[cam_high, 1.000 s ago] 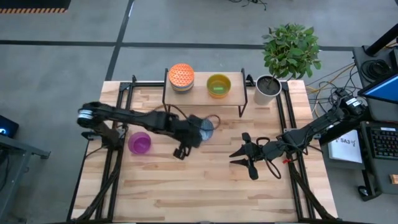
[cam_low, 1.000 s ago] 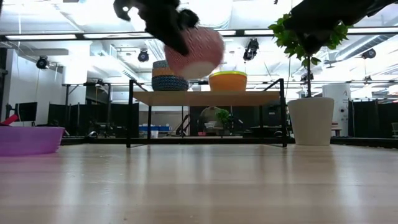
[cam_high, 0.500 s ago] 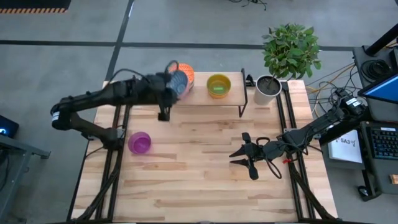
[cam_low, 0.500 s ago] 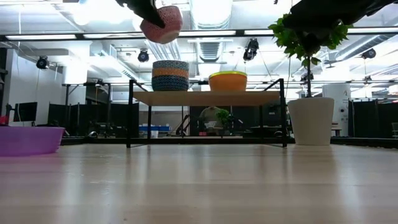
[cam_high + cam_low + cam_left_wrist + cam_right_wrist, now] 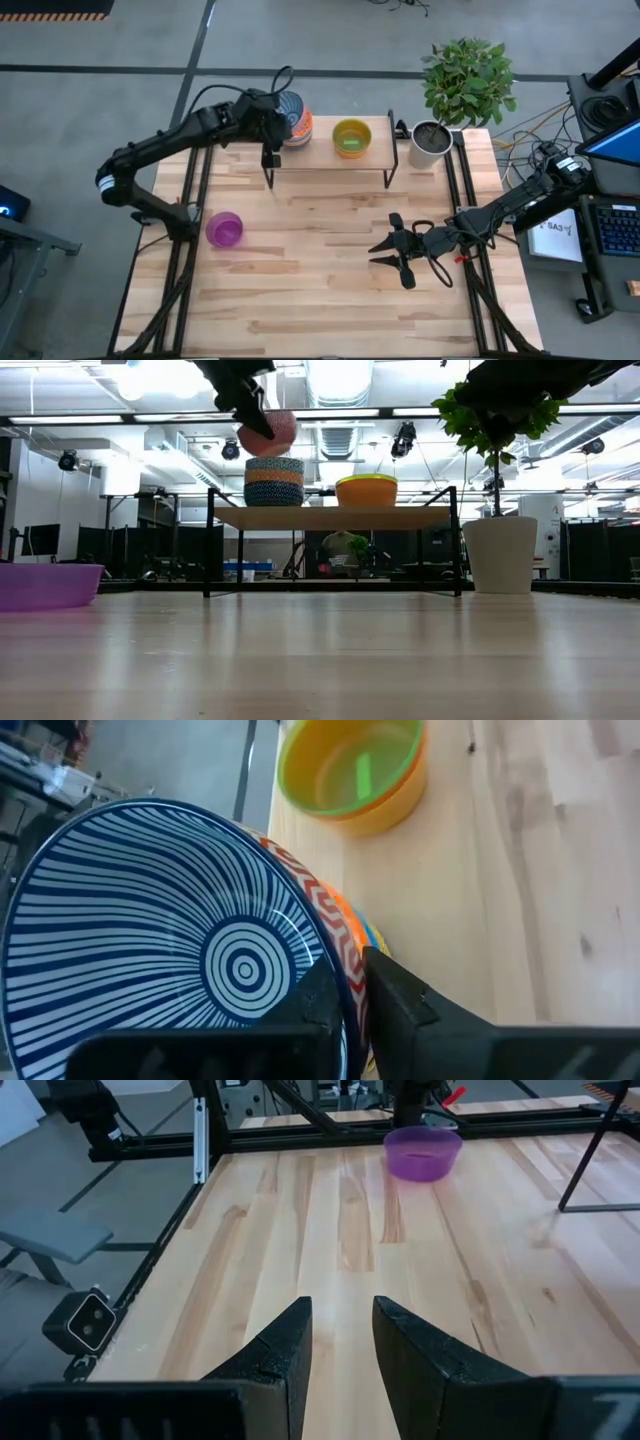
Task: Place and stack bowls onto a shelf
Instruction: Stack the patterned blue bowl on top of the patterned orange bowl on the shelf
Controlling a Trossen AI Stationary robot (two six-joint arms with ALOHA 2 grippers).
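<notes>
My left gripper (image 5: 270, 118) is shut on a blue-white striped bowl (image 5: 289, 107) and holds it just over the stack of patterned bowls (image 5: 274, 481) at the shelf's (image 5: 330, 157) left end. The striped bowl's outside looks red-patterned in the low view (image 5: 268, 432). A yellow bowl (image 5: 351, 138), green inside, stands on the shelf beside the stack. The purple bowl (image 5: 224, 229) rests on the table's left side. My right gripper (image 5: 385, 250) is open, above the table's right middle, and touches nothing. My left gripper pinches the striped bowl's rim (image 5: 338, 982), with one finger (image 5: 312, 1002) inside the bowl and one finger (image 5: 400, 998) outside its wall. The bowl is lifted clear and tilted, directly above the orange patterned bowl (image 5: 342, 918) on top of the stack.
A white plant pot (image 5: 431, 143) with a leafy plant stands at the table's far right corner, beside the shelf's right end. The shelf's black legs (image 5: 208, 555) stand on the far part of the table. Bare wood lies between the two arms (image 5: 320, 260).
My left gripper has carried the striped bowl from above the table's middle up and toward the far edge. It then came down a little to hover over the stack on the shelf. The bowl stayed in the hold throughout.
</notes>
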